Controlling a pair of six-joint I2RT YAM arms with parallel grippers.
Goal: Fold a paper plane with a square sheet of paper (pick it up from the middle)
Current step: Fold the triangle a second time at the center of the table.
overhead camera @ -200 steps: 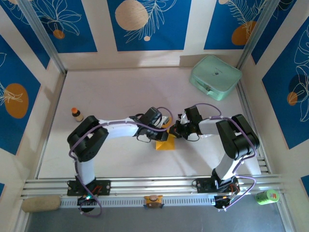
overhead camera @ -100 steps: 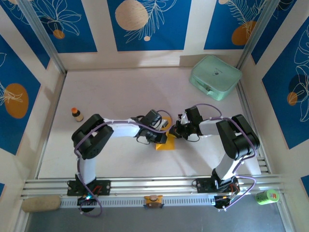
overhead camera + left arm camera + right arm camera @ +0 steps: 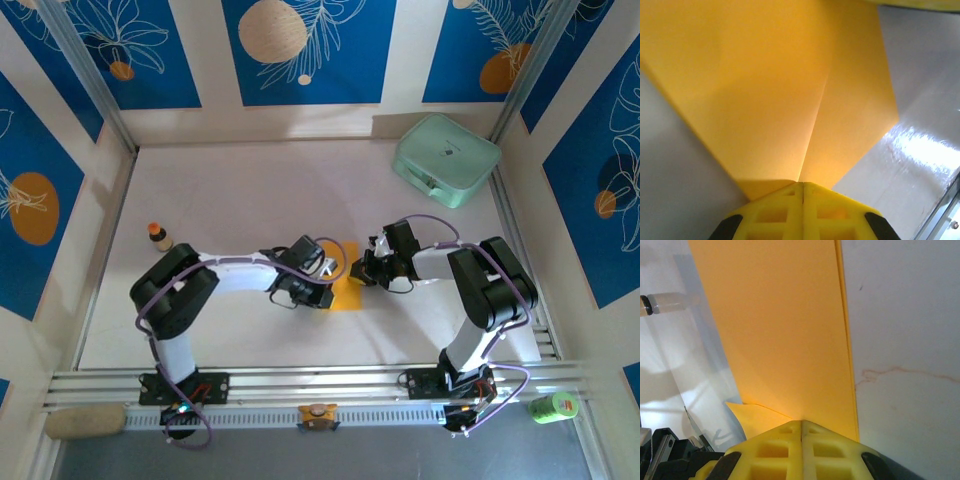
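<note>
The square sheet of paper [image 3: 348, 288] is orange-yellow, partly folded, and lies flat on the table between the two arms. In the left wrist view the paper [image 3: 770, 90] shows a straight crease that runs right up to my left gripper [image 3: 802, 184]. That gripper is shut, its tips resting on the sheet. From above, the left gripper [image 3: 322, 292] sits at the paper's left side. My right gripper [image 3: 361, 271] is at its upper right edge. It is also shut [image 3: 801, 422], tips down on the paper [image 3: 785, 330], with a small flap beside it.
A mint-green rounded case [image 3: 446, 159] stands at the back right. A small brown bottle with an orange cap [image 3: 159, 236] is at the left. The table's metal rail [image 3: 320, 385] runs along the near edge.
My left gripper has slid left and nearer across the paper, staying shut, and more of the sheet now shows to its right. The right arm has not moved.
</note>
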